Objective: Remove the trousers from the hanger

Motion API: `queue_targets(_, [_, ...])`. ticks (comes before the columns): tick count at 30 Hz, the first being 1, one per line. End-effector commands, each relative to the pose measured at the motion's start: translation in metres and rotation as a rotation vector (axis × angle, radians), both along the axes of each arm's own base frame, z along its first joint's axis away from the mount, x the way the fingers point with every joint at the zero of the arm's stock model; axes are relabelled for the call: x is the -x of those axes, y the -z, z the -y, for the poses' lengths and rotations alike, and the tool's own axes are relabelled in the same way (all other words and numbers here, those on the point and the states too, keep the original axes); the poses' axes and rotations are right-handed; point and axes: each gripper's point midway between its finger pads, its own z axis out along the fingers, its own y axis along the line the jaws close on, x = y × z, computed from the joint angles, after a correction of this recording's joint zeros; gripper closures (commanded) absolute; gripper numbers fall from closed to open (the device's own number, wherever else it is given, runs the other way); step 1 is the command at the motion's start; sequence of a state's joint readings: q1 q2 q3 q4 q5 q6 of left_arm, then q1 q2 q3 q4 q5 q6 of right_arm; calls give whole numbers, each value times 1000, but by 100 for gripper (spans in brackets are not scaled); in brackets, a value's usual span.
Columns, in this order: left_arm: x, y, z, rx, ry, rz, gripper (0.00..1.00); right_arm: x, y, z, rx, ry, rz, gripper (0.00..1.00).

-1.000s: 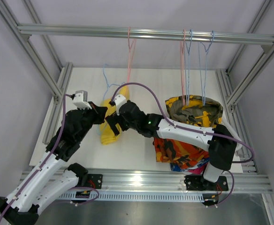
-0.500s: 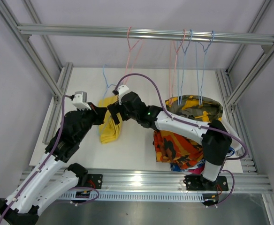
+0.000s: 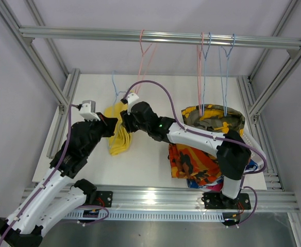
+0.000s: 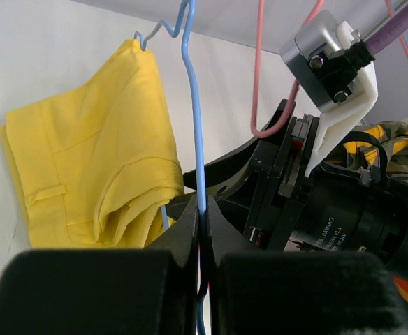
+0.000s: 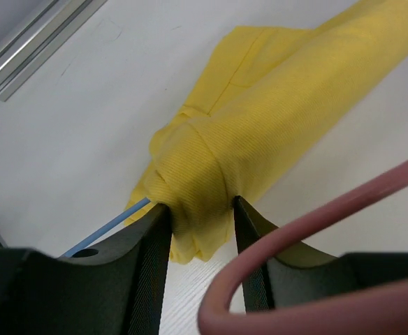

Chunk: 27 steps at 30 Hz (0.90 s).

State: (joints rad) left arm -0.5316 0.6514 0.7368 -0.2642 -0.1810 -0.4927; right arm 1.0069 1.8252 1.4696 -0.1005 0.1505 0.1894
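The plain yellow trousers (image 3: 117,140) hang bunched on a thin blue hanger (image 3: 115,88) low over the white table. My left gripper (image 4: 202,209) is shut on the blue hanger's wire (image 4: 192,105), and the yellow trousers (image 4: 85,160) droop to its left. My right gripper (image 5: 198,202) reaches in from the right, and both its jaws press a bunched fold of the yellow trousers (image 5: 260,125). The blue wire (image 5: 106,234) comes out of that fold on the left. In the top view the right gripper (image 3: 123,121) sits right beside the left gripper (image 3: 111,128).
A pile of trousers lies at the right: camouflage (image 3: 212,121) on top, orange-red patterned (image 3: 191,162) below. Pink and blue bare hangers (image 3: 202,67) hang from the overhead rail (image 3: 155,37). One pink hanger (image 5: 295,244) loops just in front of the right jaws.
My right gripper has moved up and left along the yellow trousers and closed onto the bunched cloth. The bare hangers on the rail have swung. The left gripper holds still.
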Motion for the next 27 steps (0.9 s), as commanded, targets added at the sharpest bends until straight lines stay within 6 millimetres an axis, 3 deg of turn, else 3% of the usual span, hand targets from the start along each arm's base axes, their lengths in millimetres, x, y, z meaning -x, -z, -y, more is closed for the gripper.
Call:
queue_targets(1, [4, -45, 6, 76, 41, 140, 99, -40, -16, 9, -58, 128, 96, 58])
queue_targets(10, [5, -45, 6, 75, 45, 141, 99, -43, -11, -1, -77, 103, 97, 75])
queue_targets(12, [5, -45, 6, 73, 46, 142, 99, -45, -4, 0, -53, 106, 79, 84])
queue_targets(16, [4, -43, 7, 68, 46, 134, 99, -50, -9, 5, -56, 141, 81, 100])
queue_targets(21, [5, -47, 4, 69, 39, 146, 99, -54, -19, 15, -41, 165, 85, 100])
queue_targets(27, [3, -43, 4, 61, 35, 133, 99, -49, -61, 25, -64, 175, 130, 100])
